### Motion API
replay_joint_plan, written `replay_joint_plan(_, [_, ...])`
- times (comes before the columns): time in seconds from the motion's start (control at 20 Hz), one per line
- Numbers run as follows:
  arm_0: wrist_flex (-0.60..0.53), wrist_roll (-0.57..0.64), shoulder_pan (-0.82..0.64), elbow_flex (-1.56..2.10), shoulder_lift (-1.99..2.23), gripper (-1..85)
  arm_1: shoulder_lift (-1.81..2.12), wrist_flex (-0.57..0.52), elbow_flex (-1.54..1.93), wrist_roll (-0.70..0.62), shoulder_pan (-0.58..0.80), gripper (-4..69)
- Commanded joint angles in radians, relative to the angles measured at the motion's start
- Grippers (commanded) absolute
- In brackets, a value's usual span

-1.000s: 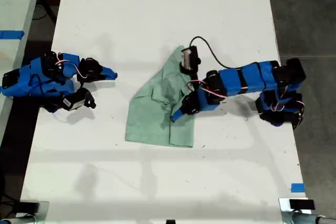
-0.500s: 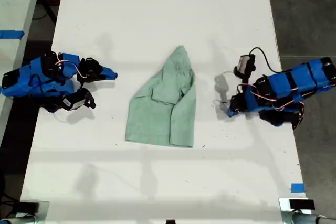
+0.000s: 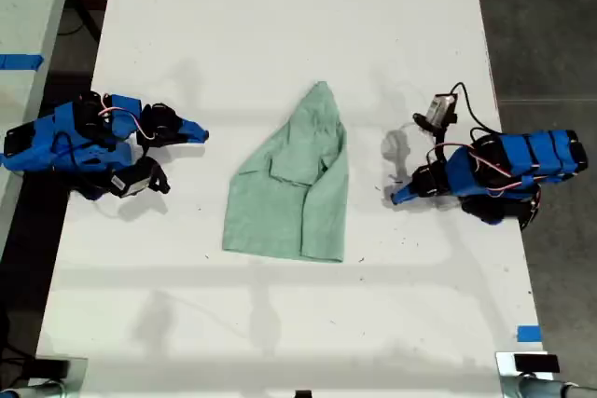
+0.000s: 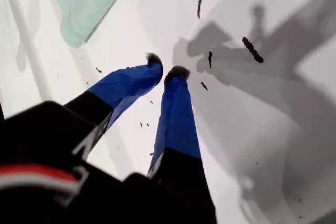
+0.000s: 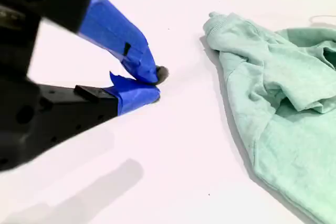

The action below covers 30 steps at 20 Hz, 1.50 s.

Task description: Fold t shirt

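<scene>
Mint-green cloth: the t shirt (image 3: 294, 188) is soft and wrinkled, lying flat on the white tabletop (image 3: 280, 6), around the middle in the exterior view.
Shape: it is broad at its near edge and narrows to a point at the far end; one layer is folded over itself along the exterior view's right side.
Cuff: the second wrist view shows a ribbed hem on the t shirt (image 5: 273, 103) at its narrow end.
My first end effector (image 3: 395, 197): it sits at the exterior view's right, well apart from the t shirt. Its blue-taped jaws are almost together, with only a slit between the tips (image 4: 167, 69), and hold nothing.
My second end effector (image 3: 199, 134): it sits at the exterior view's left, apart from the t shirt. Its blue jaws meet at the tips (image 5: 156, 85) and are empty.
Around: a black cable (image 3: 466, 104) loops above the first arm, a scrap of blue tape (image 3: 528, 333) lies near the exterior view's near right corner, and dark specks (image 4: 252, 50) mark the tabletop.
In the way: bare tabletop lies between each end effector and the cloth.
Cut off: the first wrist view catches only one corner of the t shirt (image 4: 86, 3).
</scene>
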Motion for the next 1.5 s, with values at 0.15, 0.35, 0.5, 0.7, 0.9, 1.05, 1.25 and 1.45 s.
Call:
replay_joint_plan(0.15, [0.0, -0.006, 0.006, 0.04, 0.006, -0.2, 0.031, 0.003, 0.066, -0.057, -0.008, 3.9])
replay_joint_plan(0.35, [0.0, -0.006, 0.006, 0.04, 0.006, -0.2, 0.034, 0.003, 0.066, -0.067, -0.012, 1.9])
replay_joint_plan(0.5, [0.0, -0.006, 0.005, 0.04, 0.006, -0.2, 0.034, 0.003, 0.066, -0.081, -0.014, 1.9])
replay_joint_plan(0.7, [0.0, -0.003, 0.006, 0.04, 0.006, -0.2, 0.032, 0.003, 0.066, -0.089, -0.003, 1.9])
replay_joint_plan(0.9, [0.0, -0.002, 0.002, 0.04, 0.006, -0.2, 0.031, 0.003, 0.066, -0.091, 0.0, 1.9])
replay_joint_plan(1.05, [0.0, 0.0, 0.003, 0.04, 0.006, -0.2, 0.029, 0.003, 0.066, -0.086, 0.0, 1.9])
replay_joint_plan(1.25, [0.0, 0.002, 0.002, 0.04, 0.006, -0.2, 0.028, 0.003, 0.066, -0.084, 0.003, 1.9])
replay_joint_plan(1.45, [0.0, 0.002, 0.002, 0.04, 0.006, -0.2, 0.026, 0.003, 0.066, -0.083, 0.006, 1.9])
